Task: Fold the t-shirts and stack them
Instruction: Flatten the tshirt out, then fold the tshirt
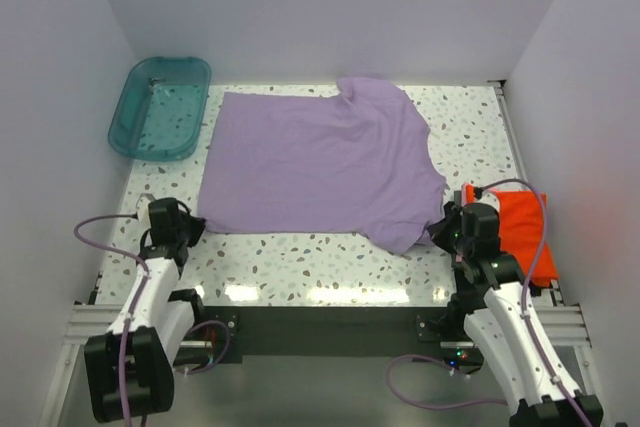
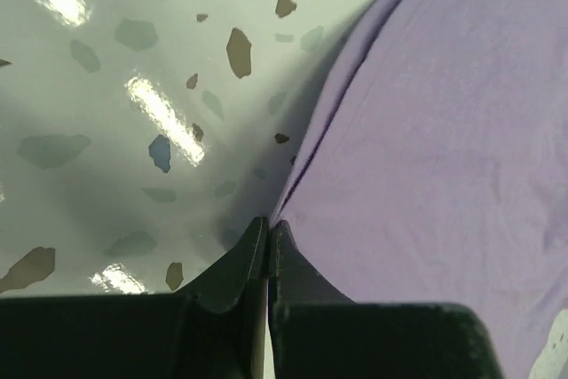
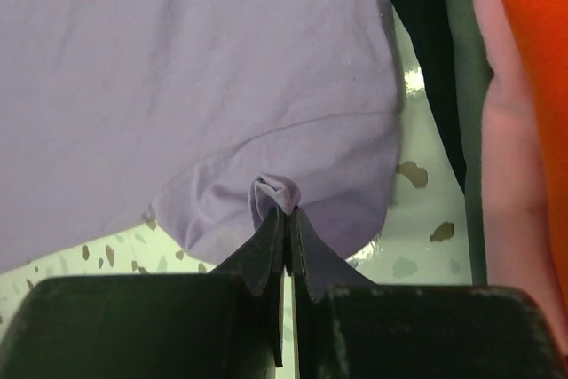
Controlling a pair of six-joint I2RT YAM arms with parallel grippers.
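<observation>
Two closed hands look set for the first fold: the right hand (image 3: pixel 286 210) pinches the purple t-shirt (image 1: pixel 310 162), and the left hand (image 2: pixel 268 228) is shut at its hem. Next, both should lift together.

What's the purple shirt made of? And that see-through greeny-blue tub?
The purple t-shirt looks like soft, matte knit cloth: it wrinkles and bunches up. The teal tub looks like shiny clear plastic: the speckled table shows through it.

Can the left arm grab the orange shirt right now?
Probably not. The orange t-shirt lies far over on the right, beside the right arm, with the whole purple t-shirt between. The left gripper is at the near left, jaws shut on the purple t-shirt's corner.
</observation>
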